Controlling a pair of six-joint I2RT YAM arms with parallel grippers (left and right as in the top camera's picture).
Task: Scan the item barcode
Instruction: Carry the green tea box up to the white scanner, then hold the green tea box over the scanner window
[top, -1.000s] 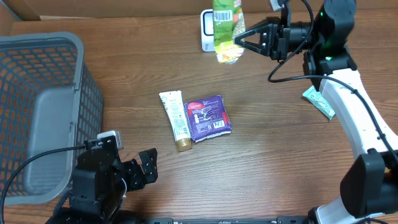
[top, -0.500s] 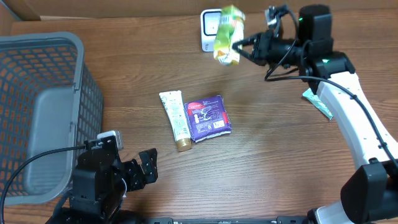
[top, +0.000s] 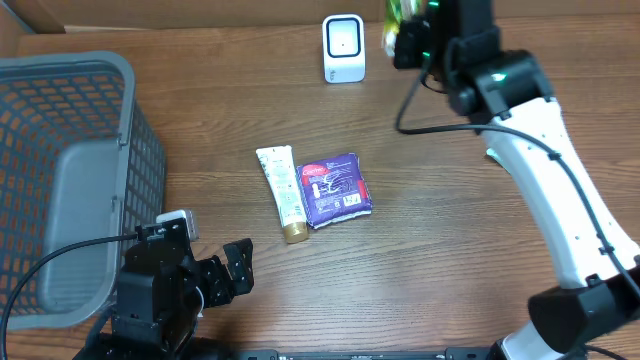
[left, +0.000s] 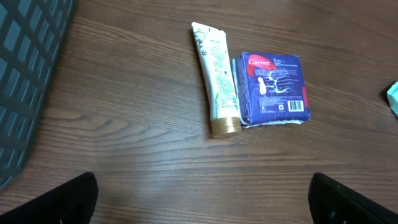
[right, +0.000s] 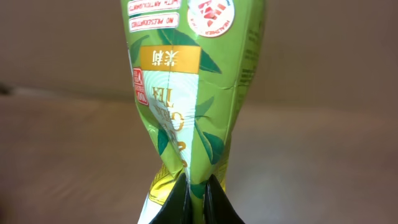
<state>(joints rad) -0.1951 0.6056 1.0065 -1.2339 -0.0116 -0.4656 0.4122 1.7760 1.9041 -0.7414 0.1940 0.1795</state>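
From overhead, the right pincer (top: 402, 40) holds the green tea packet (top: 391, 12) at the far edge of the surface (top: 450, 250), just right of the white scanner (top: 343, 47). The left pincer (top: 235, 268) stands wide beside the basket (top: 90, 62).

The left wrist view shows a tube (left: 217, 78) touching a purple pack (left: 273, 87).

In the right wrist view, the pincer is clamped on the packet's crimped end.

We see the green tea pouch (right: 186, 93), creased and pinched at one end in the right tool (right: 196, 193), held aloft near the upright white scanner (top: 343, 48).
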